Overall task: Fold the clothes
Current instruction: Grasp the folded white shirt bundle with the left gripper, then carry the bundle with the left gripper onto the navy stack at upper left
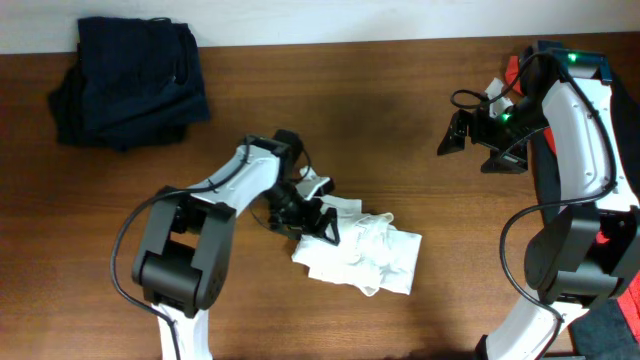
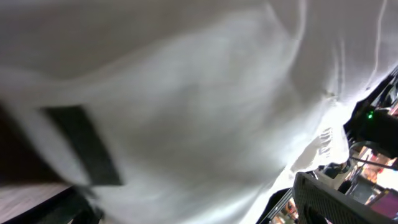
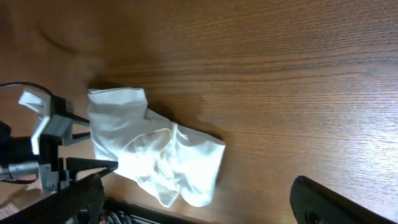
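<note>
Fabric of the white T-shirt (image 1: 365, 255) lies soft and rumpled on my wood-grain bench (image 1: 400, 100); left claw (image 1: 320, 225) spread at its edge, right claw (image 1: 472, 150) spread, well apart.

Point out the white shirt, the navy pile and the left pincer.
white shirt (image 1: 375, 258), overhead, crumpled middle
navy pile (image 1: 130, 80), overhead, top layer
left pincer (image 1: 320, 215), overhead, between its fingertips

Both arms have white shells over black joints and black bases. A thin black cable (image 1: 125, 245) loops beside the left arm (image 1: 235, 180). The right arm (image 1: 580, 120) shows small green lights (image 1: 572, 57). The left hand (image 1: 318, 228) and right hand (image 1: 465, 150) are black.
</note>
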Controlling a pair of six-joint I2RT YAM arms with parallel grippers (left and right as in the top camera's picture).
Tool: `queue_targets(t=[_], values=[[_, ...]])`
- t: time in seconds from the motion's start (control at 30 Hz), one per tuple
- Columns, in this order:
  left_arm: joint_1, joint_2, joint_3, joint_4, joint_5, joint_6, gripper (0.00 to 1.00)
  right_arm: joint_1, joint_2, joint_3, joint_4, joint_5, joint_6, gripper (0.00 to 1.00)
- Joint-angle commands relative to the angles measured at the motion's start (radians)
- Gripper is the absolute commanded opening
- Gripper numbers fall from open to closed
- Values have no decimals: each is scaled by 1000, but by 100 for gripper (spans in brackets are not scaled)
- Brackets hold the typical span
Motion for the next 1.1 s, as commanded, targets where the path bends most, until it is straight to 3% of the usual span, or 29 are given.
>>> queue_targets(t=[0.0, 0.17, 0.23, 0.43, 0.67, 0.8, 0.9, 1.07], values=[[-41, 41, -14, 18, 10, 5, 89, 3, -22, 17, 0, 9, -11, 99], [-39, 44, -12, 41, -28, -16, 11, 3, -22, 17, 0, 9, -11, 99], [-23, 44, -7, 45, -109, -77, 0, 3, -22, 17, 0, 9, -11, 99], [108, 44, 61, 43, -196, -105, 0, 3, -22, 17, -1, 9, -11, 99], [306, 44, 235, 21, -437, -100, 0, 3, -22, 17, -18, 8, -11, 99], [404, 44, 379, 35, -576, -11, 0, 3, -22, 17, -25, 8, -10, 99], [461, 44, 481, 72, -657, 15, 0, 3, -22, 17, -31, 8, -10, 99], [525, 44, 576, 220, -657, 29, 0, 3, -22, 17, -47, 8, -10, 99]])
